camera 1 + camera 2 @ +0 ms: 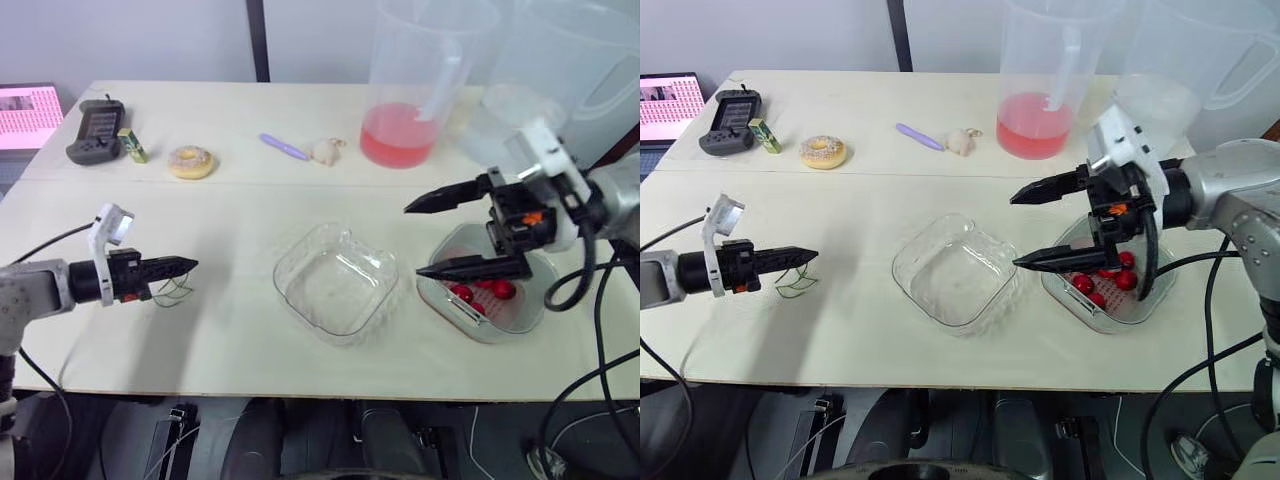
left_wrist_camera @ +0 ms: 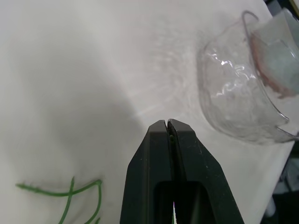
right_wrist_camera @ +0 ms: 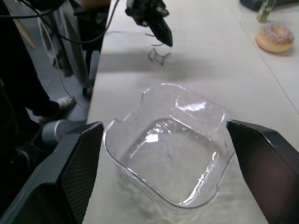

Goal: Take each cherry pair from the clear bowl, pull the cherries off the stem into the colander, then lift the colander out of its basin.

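Observation:
The clear bowl (image 1: 337, 280) stands empty at the middle of the table. To its right, the colander (image 1: 525, 310) sits in its basin with several red cherries (image 1: 487, 291) inside. My right gripper (image 1: 415, 240) is open wide, hovering above the colander's left side with its fingers pointing toward the bowl and nothing between them. At the left, my left gripper (image 1: 190, 265) is shut just above the table; a sliver of green stem (image 2: 173, 138) shows between its fingers. Loose green stems (image 1: 173, 291) lie on the table under its tip.
At the back right stand a jug of pink liquid (image 1: 402, 135) and a clear jug (image 1: 565, 70). Along the back lie a donut (image 1: 191, 161), a purple stick (image 1: 284, 147), a garlic-like lump (image 1: 326, 151), a black handheld device (image 1: 97, 130) and a laptop (image 1: 28, 112).

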